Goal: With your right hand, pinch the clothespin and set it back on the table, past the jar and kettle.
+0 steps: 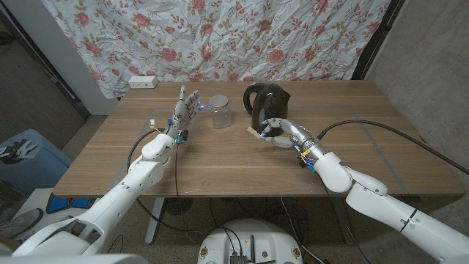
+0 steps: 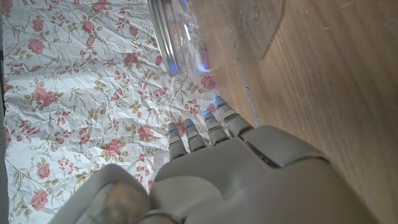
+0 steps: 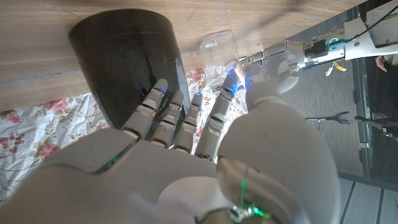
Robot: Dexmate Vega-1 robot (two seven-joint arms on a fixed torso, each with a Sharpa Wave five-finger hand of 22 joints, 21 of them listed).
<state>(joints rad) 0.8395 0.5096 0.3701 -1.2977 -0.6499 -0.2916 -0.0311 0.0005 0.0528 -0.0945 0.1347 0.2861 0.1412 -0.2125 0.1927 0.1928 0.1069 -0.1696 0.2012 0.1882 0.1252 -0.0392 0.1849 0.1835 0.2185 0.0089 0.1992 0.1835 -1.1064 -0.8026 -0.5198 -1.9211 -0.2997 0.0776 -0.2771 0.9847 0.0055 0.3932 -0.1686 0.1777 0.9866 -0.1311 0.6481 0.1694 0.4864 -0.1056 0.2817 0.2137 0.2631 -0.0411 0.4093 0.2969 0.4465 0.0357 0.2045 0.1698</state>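
Right hand (image 1: 274, 133) pinching clothespin (image 1: 256, 133) before black kettle (image 1: 261, 103), left hand (image 1: 185, 110) fingers spread, empty, beside unlabelled glass jar (image 1: 220, 111)

A rectangular brown wooden table (image 1: 220, 158) with a plain wood-grain top stands in the middle of the room. Behind its far edge hangs a crumpled white cloth printed with pink roses and green leaves (image 1: 220, 37), covering most of the back wall. A white power strip (image 1: 142, 82) lies at the table's far left corner, just below the cloth. Left of the table, a grey wall panel (image 1: 55, 55) leans beside a darker grey surface, and a blue rounded object (image 1: 26, 158) sits on the floor near the table's left end. Right of the table, the floor is grey carpet (image 1: 429, 81). Even, soft light falls on the tabletop.
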